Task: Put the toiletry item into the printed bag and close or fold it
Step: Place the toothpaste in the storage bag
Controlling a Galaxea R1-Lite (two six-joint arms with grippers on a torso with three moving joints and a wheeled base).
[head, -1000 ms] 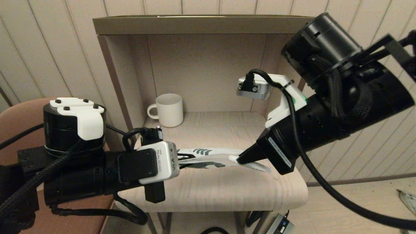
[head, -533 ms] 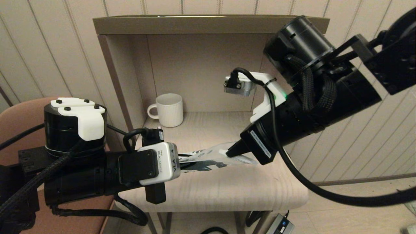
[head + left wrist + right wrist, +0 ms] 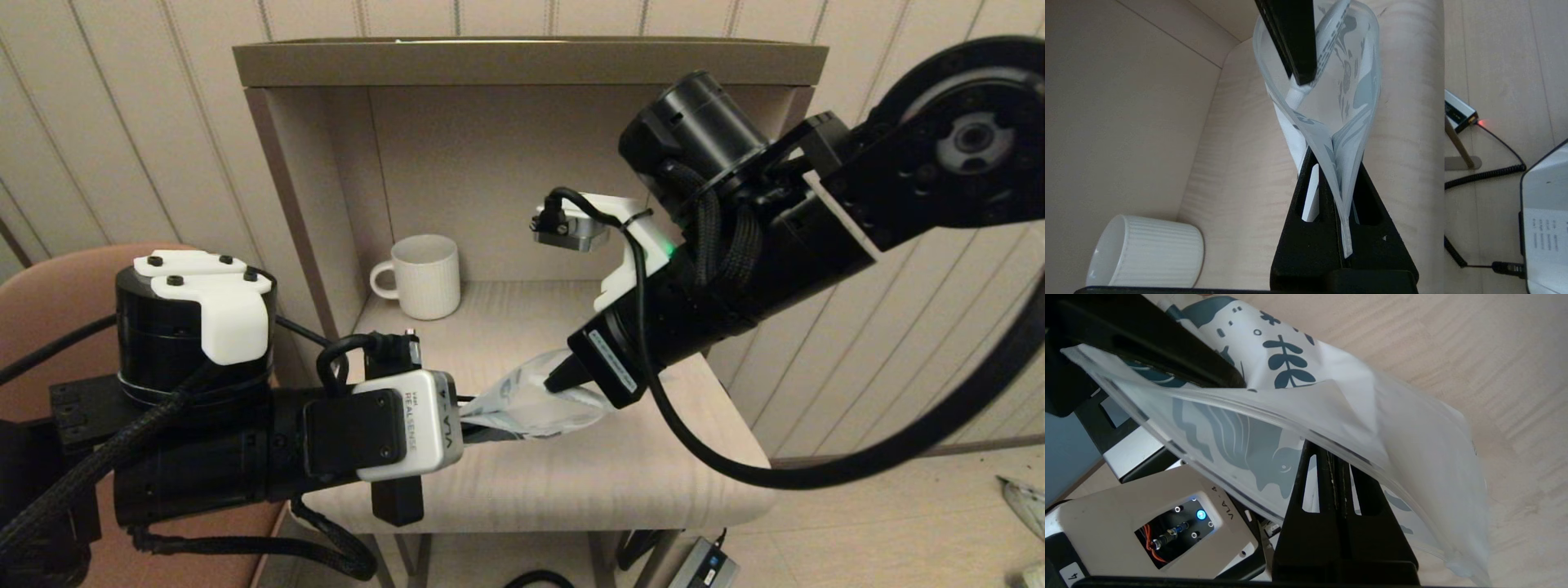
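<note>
The bag hangs just above the table, stretched between the two grippers and buckled into a loop. Its long axis runs across the robot's front, from the left gripper at one end to the right gripper at the other. The left one is clamped on one edge, both layers pinched flat between its jaws. The right one is clenched on the opposite edge, close to the left, so the bag bows upward between them. In my judgement the fold turns on this: the right end sits just right of and slightly behind the left end, so the right arm is the one placed to carry its edge over the left. No toiletry item shows clearly inside. The mug stands well behind, near the back wall
</note>
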